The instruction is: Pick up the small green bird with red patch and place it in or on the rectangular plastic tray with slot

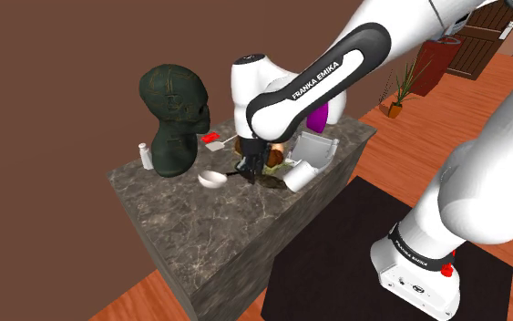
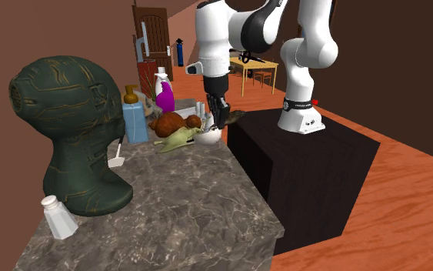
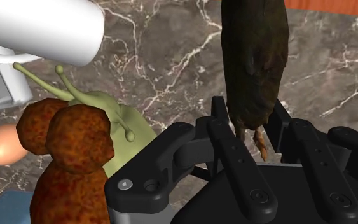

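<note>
My gripper (image 1: 250,167) hangs just above the marble counter (image 1: 200,228), shut on a small dark olive-brown bird (image 3: 254,51). The bird's orange feet sit between the two black fingers (image 3: 225,130). In the second exterior view the bird (image 2: 231,118) sticks out sideways from the gripper (image 2: 218,117). The white rectangular tray (image 1: 311,157) lies tilted at the counter's edge, just to the shoulder view's right of the gripper.
A green snail with a brown shell (image 3: 101,121) and a white ladle (image 1: 211,179) lie right beside the gripper. A dark green head bust (image 1: 174,114), a white shaker (image 1: 142,156), a purple bottle (image 2: 164,96) and a blue soap bottle (image 2: 134,115) also crowd the counter.
</note>
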Robot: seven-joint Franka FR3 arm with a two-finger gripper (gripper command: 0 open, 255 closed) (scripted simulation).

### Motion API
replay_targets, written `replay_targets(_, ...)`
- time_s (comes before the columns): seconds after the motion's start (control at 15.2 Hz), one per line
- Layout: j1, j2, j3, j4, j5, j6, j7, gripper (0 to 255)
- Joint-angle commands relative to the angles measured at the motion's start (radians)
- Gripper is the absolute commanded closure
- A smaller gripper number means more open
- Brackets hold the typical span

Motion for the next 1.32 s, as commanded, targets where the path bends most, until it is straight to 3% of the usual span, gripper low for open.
replay_targets(0.0, 0.0, -0.021, 0.0, 0.008, 0.007, -0.028, -0.006, 255)
replay_targets(0.13, 0.0, -0.035, 0.0, 0.013, 0.011, -0.047, -0.009, 255)
replay_targets(0.73, -0.119, -0.103, -0.132, -0.065, -0.015, -0.033, -0.241, 255)
replay_targets(1.25, -0.229, -0.093, -0.254, -0.052, -0.058, -0.029, -0.442, 255)
